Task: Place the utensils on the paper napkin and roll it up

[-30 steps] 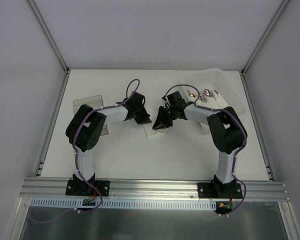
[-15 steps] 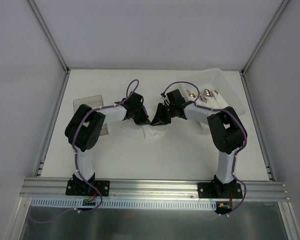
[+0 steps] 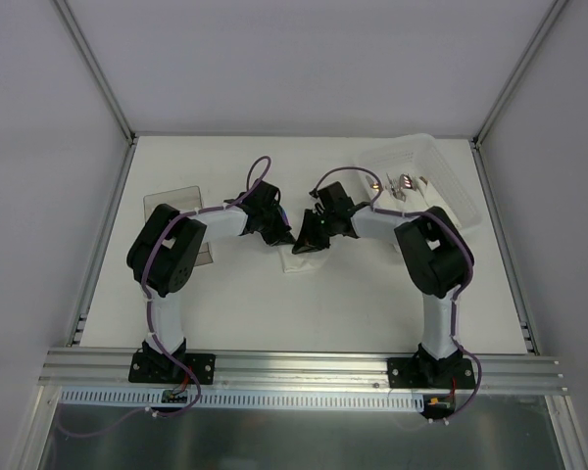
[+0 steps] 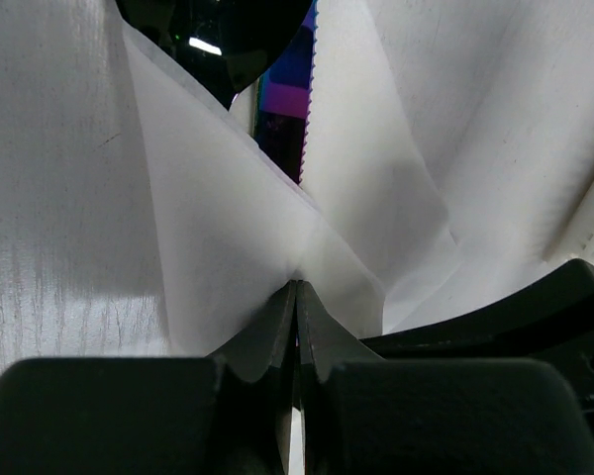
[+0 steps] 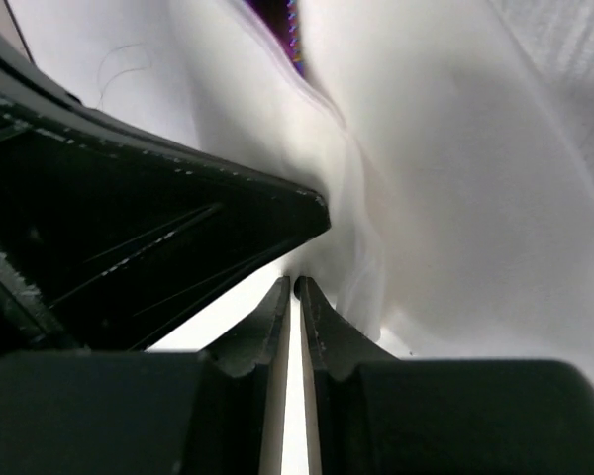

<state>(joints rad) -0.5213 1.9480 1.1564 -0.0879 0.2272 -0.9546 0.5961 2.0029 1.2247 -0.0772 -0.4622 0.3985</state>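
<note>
Clear box (image 3: 451, 188) with silver cutlery (image 3: 405, 182)

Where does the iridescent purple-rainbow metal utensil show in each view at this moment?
Top external: cannot be made out.
Left wrist: iridescent purple-rainbow utensil at top centre, between white folds.
Right wrist: a sliver at the top edge, left of centre.
Shared landmark: the thin white paper napkin, seen in all three views.

- The paper napkin (image 3: 301, 258) lies on the table (image 3: 372, 304), under and between the left claw (image 3: 278, 235) and the right claw (image 3: 307, 241).
- Utensils lie inside the napkin's fold, straight ahead of the left claw.
- The plastic box (image 3: 451, 181) sits behind and to the right of the right claw, with cutlery (image 3: 404, 182) in it.
</note>
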